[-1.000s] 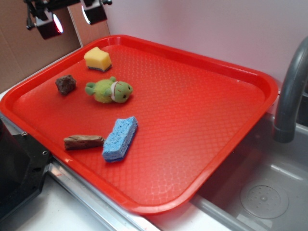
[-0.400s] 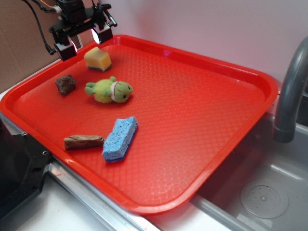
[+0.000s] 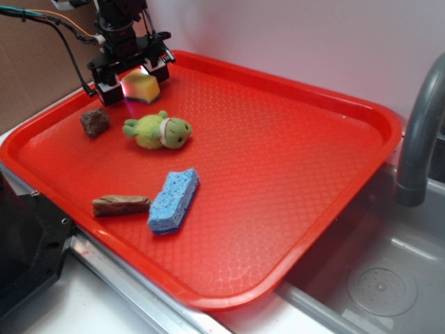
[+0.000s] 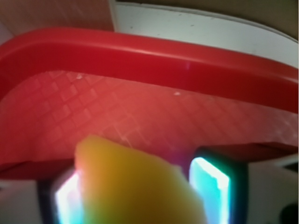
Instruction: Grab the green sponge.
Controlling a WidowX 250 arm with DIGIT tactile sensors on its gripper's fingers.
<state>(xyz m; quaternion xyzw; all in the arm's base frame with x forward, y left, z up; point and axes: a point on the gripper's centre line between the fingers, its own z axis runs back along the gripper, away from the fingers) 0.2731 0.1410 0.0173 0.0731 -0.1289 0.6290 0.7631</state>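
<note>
end effector (image 3: pixel 132 75) sitting down low at the tray's (image 3: pixel 292 90) back left corner, jaws spread wide straddling the sponge (image 3: pixel 141 85), not gripping yet, sponge resting on tray just behind plush (image 3: pixel 157 131)

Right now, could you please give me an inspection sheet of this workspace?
Surface: red plastic tray, textured.
Job's things: yellow foam sponge with dark green scouring layer, far left corner.
Clutter: fuzzy green plush toy; flat blue sponge; brown lump; brown stick-shaped piece.
Grippers: gripper open, fingers either side of the sponge.
Cables: black and orange wires at the arm.
Surroundings: grey faucet, sink drain, white wall.
</note>
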